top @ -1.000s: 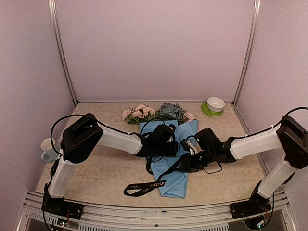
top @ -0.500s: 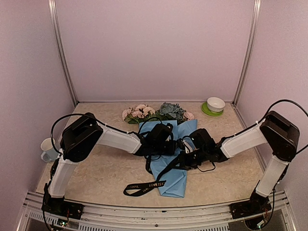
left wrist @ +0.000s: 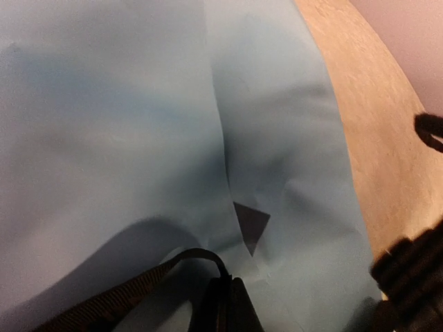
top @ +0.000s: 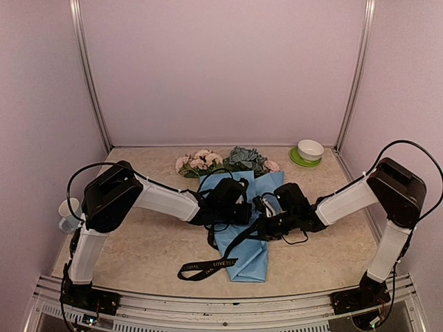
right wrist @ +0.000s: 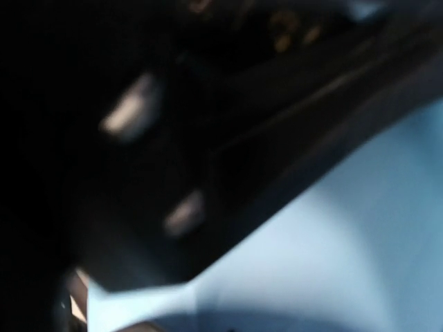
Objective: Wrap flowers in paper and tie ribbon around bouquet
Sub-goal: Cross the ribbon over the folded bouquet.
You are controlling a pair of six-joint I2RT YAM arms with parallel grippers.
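**Operator:** Report the left side of the table [top: 138,242].

**Technician:** A white mug [top: 68,214] stands at the far left edge, well apart from the work. The left gripper [left wrist: 226,290] is low over the light blue paper [left wrist: 124,104]. Its jaws are closed on the black ribbon [left wrist: 131,290], which loops up to the fingertips in the left wrist view.

**Operator:** Location of the bouquet [top: 250,257]?

**Technician:** Centre of the table, lying flat, narrow end toward the arm bases. The flowers [top: 208,162] protrude from the wide far end, pink blooms on the left, blue-grey blooms on the right. The ribbon crosses the cone diagonally. Its lettered end lies on the table just left of the narrow end.

**Operator:** Right side?

**Technician:** The right gripper [top: 267,226] is over the middle of the cone, just beside the left gripper, jaws fully closed. The right wrist view is blurred, so whether the ribbon lies between the jaws cannot be determined. A white bowl [top: 310,148] sits on a green saucer [top: 297,159] in the far right corner.
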